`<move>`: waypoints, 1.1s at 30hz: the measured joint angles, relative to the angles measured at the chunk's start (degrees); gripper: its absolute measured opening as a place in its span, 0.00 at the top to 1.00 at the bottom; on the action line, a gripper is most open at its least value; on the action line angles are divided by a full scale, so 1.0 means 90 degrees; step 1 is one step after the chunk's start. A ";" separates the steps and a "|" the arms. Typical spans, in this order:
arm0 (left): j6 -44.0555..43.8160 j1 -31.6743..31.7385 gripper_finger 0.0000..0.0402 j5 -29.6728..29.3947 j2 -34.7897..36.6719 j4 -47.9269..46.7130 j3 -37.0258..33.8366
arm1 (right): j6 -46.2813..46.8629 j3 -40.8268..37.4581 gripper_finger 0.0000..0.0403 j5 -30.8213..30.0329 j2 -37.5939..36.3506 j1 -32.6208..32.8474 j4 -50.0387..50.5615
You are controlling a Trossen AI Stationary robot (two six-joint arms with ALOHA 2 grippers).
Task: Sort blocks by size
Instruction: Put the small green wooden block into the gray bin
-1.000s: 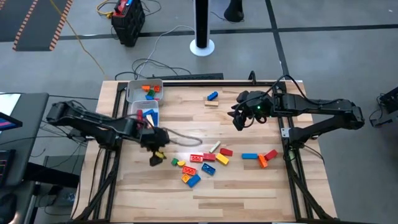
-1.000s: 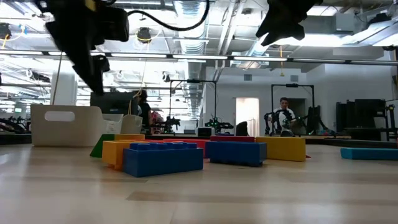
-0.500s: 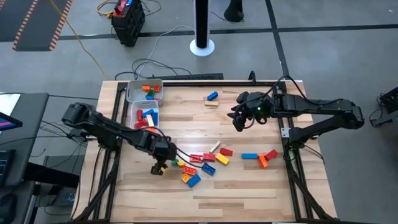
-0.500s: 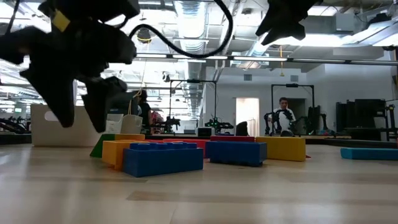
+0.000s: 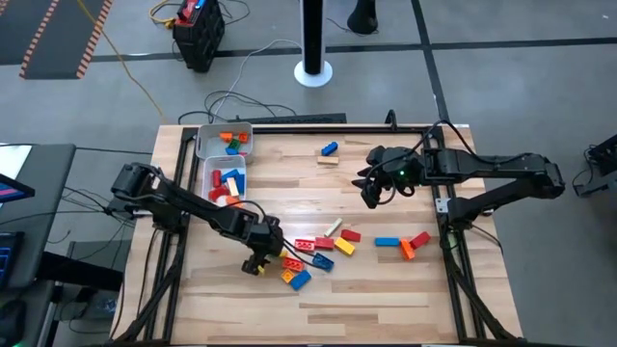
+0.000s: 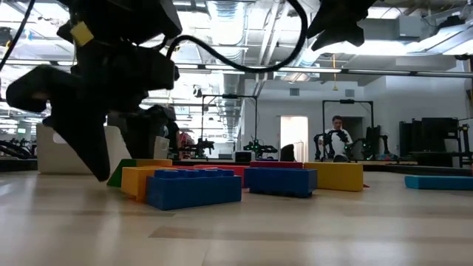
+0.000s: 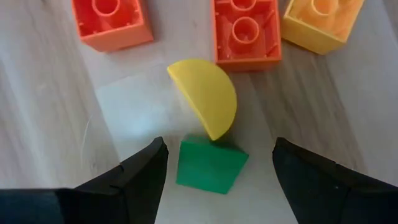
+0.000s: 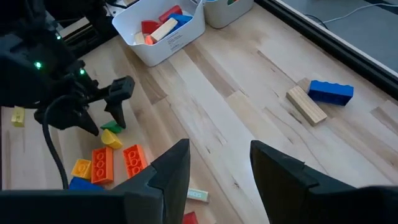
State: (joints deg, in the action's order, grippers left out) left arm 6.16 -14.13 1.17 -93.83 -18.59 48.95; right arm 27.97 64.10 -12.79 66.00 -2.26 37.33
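Note:
Several blocks (image 5: 313, 253) lie loose in a cluster on the wooden table near its front. My left gripper (image 5: 255, 262) hangs low at the cluster's left end, open. In the left wrist view its fingers stand on either side of a small green block (image 7: 208, 167) without touching it. A yellow half-round block (image 7: 204, 96) leans over the green one. Beyond them lie two orange blocks (image 7: 245, 31). My right gripper (image 5: 371, 193) waits open, high over the table's far right part.
Two white trays (image 5: 201, 145) (image 5: 205, 179) holding sorted blocks stand at the far left. A blue block (image 5: 330, 148) and a tan block (image 5: 328, 159) lie at the far middle. Blue, orange and red blocks (image 5: 405, 245) lie at the right.
My left gripper has come down toward the table's near edge and the left end of the block cluster, rolling its wrist as it sank. It has stayed open. No block has moved.

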 joint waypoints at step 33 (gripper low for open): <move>-0.2489 0.2521 0.69 -0.2279 0.1775 -0.1972 0.0602 | -0.0163 0.0000 0.52 -0.0089 0.0000 -0.0056 -0.0008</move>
State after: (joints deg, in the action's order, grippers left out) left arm -16.24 8.56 -19.34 -77.86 -36.34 54.37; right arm 26.50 64.10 -13.59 66.00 -2.76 37.26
